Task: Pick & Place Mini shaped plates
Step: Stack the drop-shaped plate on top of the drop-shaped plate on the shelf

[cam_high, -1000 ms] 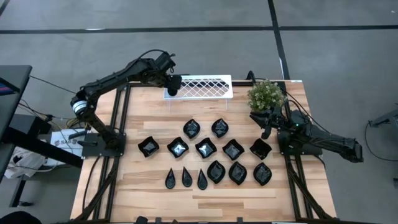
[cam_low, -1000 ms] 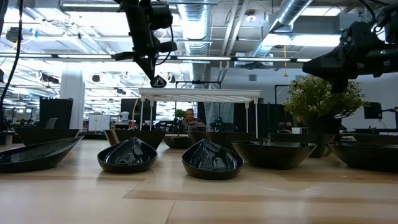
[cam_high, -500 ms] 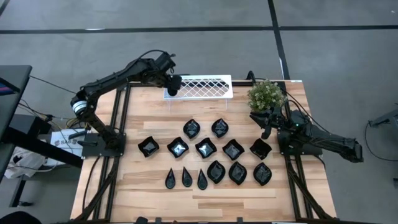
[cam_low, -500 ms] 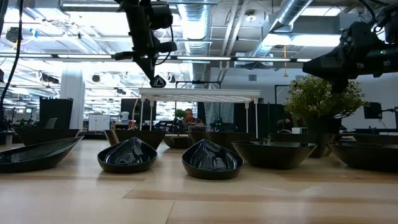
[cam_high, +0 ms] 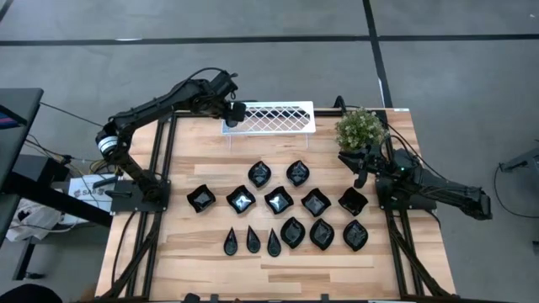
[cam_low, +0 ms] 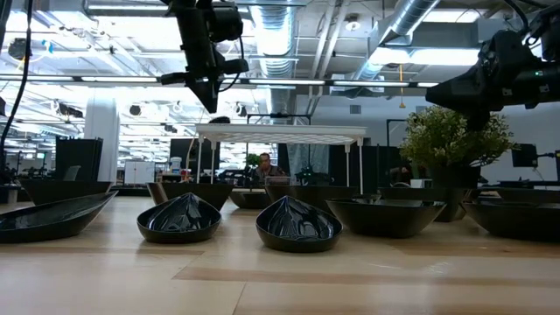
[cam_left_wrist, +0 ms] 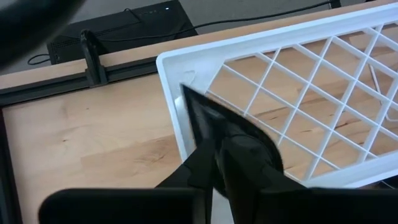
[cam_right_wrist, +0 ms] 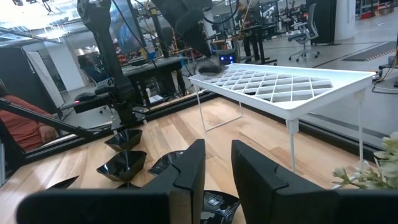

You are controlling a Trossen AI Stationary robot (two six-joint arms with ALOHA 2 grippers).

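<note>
Left wrist view: plate (cam_left_wrist: pixel 214 121) seemingly resting on tray (cam_left_wrist: pixel 323 37) corner.

Glossy black mini shaped plates (cam_high: pixel 278 200) in rows

Overhead, straight down, far enough to take in the whole table (cam_high: pixel 202 252) with the white lattice tray (cam_high: pixel 269 117) at its far edge. Low down, at board level on the near side, facing level toward that tray (cam_low: pixel 280 132) and the room behind. On the left wrist, close above the tray's corner (cam_left_wrist: pixel 186 62), angled down. On the right wrist, farther off, looking across to the same tray (cam_right_wrist: pixel 280 87). Tray common to all four.
</note>
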